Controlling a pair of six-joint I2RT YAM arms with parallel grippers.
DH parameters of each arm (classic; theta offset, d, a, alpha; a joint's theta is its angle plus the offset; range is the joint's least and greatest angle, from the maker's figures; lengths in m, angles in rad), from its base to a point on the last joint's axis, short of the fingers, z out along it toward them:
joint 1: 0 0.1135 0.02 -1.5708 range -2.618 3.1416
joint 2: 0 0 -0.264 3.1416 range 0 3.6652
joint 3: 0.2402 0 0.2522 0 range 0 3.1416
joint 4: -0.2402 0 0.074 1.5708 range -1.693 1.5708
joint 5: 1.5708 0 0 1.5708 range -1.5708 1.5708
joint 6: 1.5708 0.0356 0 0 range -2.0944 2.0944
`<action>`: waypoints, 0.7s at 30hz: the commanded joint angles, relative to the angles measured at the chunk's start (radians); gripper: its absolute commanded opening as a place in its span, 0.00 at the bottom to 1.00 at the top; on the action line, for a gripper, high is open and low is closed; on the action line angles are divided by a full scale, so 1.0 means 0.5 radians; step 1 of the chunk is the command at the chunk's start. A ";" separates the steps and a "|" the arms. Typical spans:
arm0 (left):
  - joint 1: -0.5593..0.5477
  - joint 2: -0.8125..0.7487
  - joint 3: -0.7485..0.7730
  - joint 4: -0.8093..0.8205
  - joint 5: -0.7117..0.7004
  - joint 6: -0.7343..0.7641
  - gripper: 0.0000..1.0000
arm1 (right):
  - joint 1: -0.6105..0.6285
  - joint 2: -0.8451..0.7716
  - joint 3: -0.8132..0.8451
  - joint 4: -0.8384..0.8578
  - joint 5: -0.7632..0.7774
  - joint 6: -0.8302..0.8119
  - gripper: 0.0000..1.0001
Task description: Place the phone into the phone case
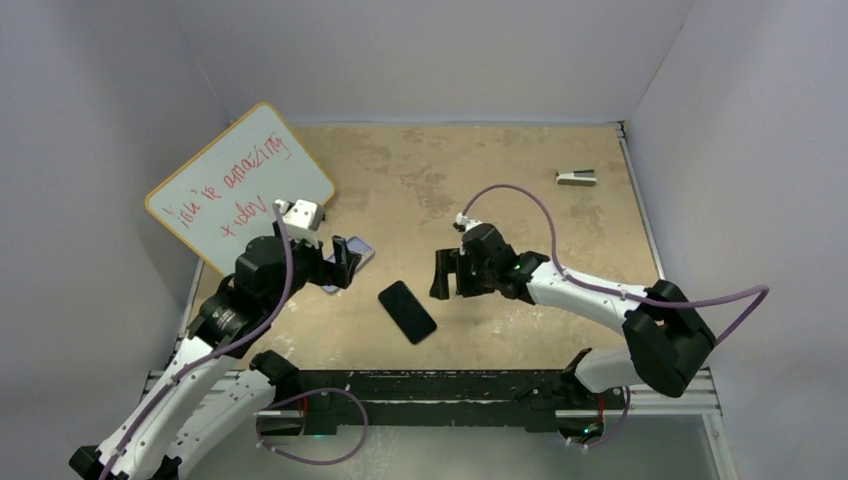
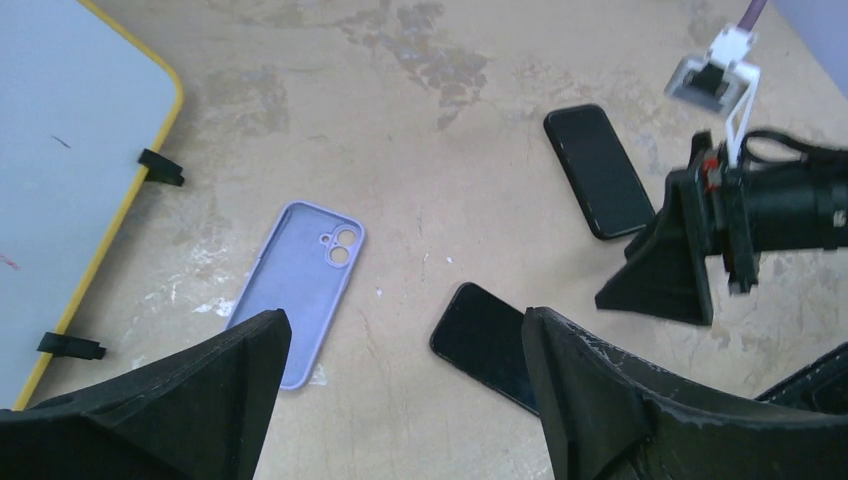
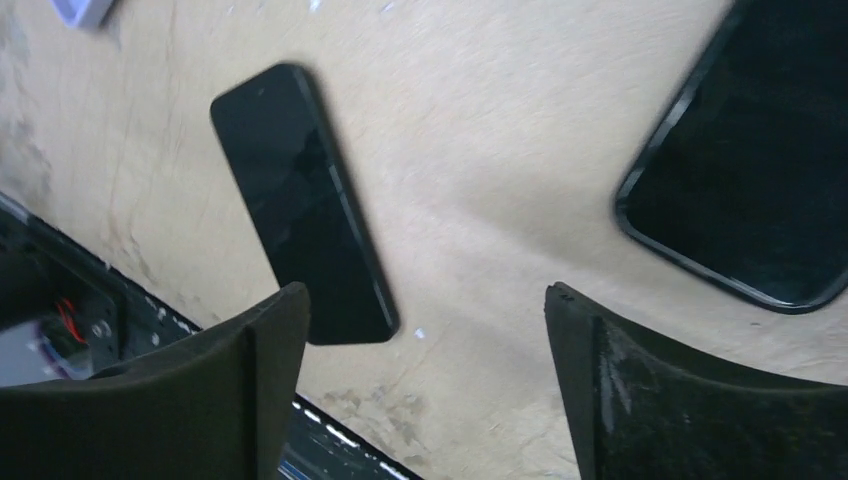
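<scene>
Fetching glossy black rectangular phone (image 1: 407,311) for pale lavender shell case (image 2: 300,290).
With right claw, left claw gaping empty: pinch long edges.

Pale lavender phone case (image 2: 300,285). Glossy black phone (image 1: 407,311). Mottled tan table (image 1: 480,170), darker blotches far. White whiteboard (image 1: 240,185), yellow rim, red writing, far left.

Phone case (image 2: 300,290) left of phone (image 1: 407,311); whiteboard (image 1: 235,185) behind case.

phone case (image 2: 300,290) lying clear on bare table (image 2: 450,100), whiteboard (image 2: 70,150) near one side, black phone (image 2: 485,345) near the other
</scene>
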 commanded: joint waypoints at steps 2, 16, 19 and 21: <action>-0.003 -0.138 0.076 0.011 -0.216 -0.060 0.90 | 0.325 -0.038 0.155 -0.011 0.407 0.058 0.97; -0.002 -0.319 0.091 -0.046 -0.487 -0.106 0.92 | 0.885 0.602 0.688 -0.100 0.836 -0.062 0.99; -0.002 -0.333 0.090 -0.044 -0.496 -0.108 0.92 | 0.924 0.717 0.749 -0.134 0.900 -0.082 0.99; -0.002 -0.328 0.090 -0.044 -0.498 -0.108 0.92 | 0.938 0.762 0.766 -0.156 0.924 -0.088 0.99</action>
